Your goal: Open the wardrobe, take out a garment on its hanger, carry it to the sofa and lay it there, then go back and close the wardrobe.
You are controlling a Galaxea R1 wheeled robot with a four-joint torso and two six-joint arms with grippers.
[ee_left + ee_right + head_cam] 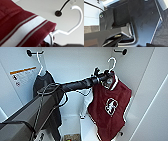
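The wardrobe (pixel 75 64) stands open before me. My left arm reaches in from the lower left, and my left gripper (pixel 103 75) is shut on the neck of the white hanger (pixel 112 62). Its hook hangs free, below and left of the black peg (pixel 121 51). From the hanger hangs the garment (pixel 110 107), dark red with a white crest and white trim. In the left wrist view the striped collar of the garment (pixel 25 27) lies close, the hanger (pixel 76 21) curves beside it, and the peg (pixel 58 13) sits on the white wall behind.
A dark grey T-shirt (pixel 46 84) hangs on another white hanger (pixel 40 62) from the left peg (pixel 32 52). The left inner wall carries a warning label (pixel 23 75); the right door (pixel 150 102) stands open. A small box (pixel 72 137) lies on the wardrobe floor.
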